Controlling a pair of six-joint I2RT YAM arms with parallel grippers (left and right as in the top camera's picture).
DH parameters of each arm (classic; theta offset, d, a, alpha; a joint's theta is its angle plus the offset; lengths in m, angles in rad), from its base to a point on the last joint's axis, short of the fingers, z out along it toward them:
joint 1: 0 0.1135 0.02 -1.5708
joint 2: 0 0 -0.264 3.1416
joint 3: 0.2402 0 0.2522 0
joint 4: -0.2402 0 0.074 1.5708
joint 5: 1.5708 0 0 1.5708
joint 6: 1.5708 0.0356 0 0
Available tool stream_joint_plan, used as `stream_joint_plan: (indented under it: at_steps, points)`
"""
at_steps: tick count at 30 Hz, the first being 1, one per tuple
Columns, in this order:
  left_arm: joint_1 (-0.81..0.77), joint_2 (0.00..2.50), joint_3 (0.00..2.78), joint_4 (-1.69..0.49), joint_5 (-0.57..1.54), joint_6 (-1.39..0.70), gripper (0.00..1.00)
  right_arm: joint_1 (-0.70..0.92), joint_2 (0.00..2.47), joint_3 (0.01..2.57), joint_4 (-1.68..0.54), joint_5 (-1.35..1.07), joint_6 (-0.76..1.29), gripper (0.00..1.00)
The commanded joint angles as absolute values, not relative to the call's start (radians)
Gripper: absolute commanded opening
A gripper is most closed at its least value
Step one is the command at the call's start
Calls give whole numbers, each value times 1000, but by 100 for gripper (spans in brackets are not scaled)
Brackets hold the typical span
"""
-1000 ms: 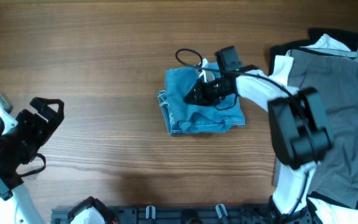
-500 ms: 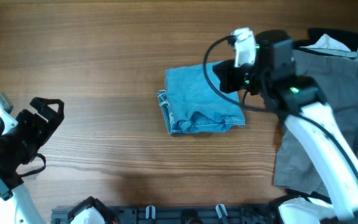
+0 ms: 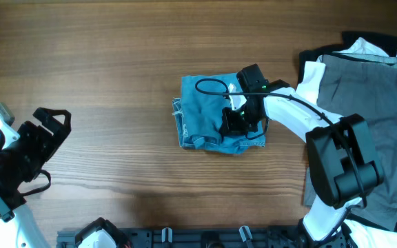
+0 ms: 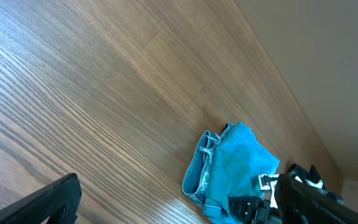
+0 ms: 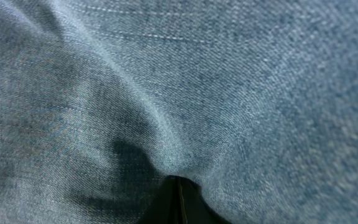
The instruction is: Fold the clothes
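Tabletop [image 3: 116,62]: folded jeans [image 3: 202,110], centre.
Right gripper [image 3: 234,124]: jaws clenched, pressing denim, likely flattening fold.
Left gripper [image 3: 47,138]: jaws released, idle.

Table [image 3: 116,55]: wood-grain top, smooth, low satin sheen; jeans [image 3: 202,110]: light-blue denim cloth, matt, fine twill weave w/ pale stitch lines up close in right wrist view, soft creases; grey trousers [image 3: 378,117]: smooth matt woven cloth; white garment [image 3: 364,47]: plain matt cloth; left gripper [image 3: 47,131]: matt black plastic; right arm shell [image 3: 291,114]: glossy white plastic.
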State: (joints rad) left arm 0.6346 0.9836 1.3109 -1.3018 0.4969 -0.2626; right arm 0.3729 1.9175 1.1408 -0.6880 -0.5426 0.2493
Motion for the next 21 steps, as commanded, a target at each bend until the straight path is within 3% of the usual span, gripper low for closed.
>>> stream_joint_plan:
  at_steps: [1,8,11,12,13,15,16,18,21]
  points:
    - [630,982,1322,-1299,496,-242,100,372,1906,1163,-686,-556,237,4]
    - [630,982,1322,-1299,496,-242,100,372,1587,1200,-664,-513,179,4]
    - [630,982,1322,-1299,496,-242,100,372,1440,1200,-643,-443,182,9]
    - [630,982,1322,-1299,496,-242,100,372,1378,1200,-635,-425,184,20]
    - [630,982,1322,-1299,496,-242,100,372,1333,1200,-627,-420,183,39]
    - [630,982,1322,-1299,499,-246,100,372,1251,1200,-611,-418,183,67]
    - [630,982,1322,-1298,525,-275,100,372,1221,1200,-607,-418,184,76]
    - [630,986,1322,-1275,607,-306,100,372,1174,1200,-608,-414,186,89]
    - [615,1011,1322,-1222,701,-307,100,372,1147,1200,-625,-414,187,91]
